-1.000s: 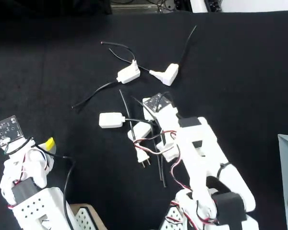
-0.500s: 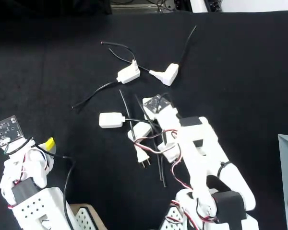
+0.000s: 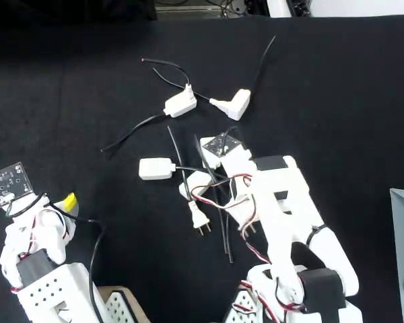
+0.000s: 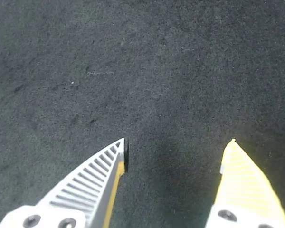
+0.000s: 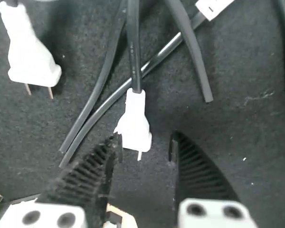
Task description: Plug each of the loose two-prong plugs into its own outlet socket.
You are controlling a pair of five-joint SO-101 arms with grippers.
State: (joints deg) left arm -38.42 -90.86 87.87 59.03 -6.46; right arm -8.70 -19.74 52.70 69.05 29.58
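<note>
while the right gripper [image 5: 144, 140] stands spread with the prong end of a white plug [image 5: 133, 124] between its tips | step: grasp plug | how: probably close on the body, clear of prongs and the crossing cables [image 5: 99, 102], then carry to the socket [image 3: 156, 168] | left gripper [image 4: 177, 141]: spread over bare cloth [image 4: 180, 57], holding nothing

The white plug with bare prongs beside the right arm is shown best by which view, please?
Right wrist view: the plug is close, both prongs distinct. High view shows it small; left wrist view faces tabletop.
</note>
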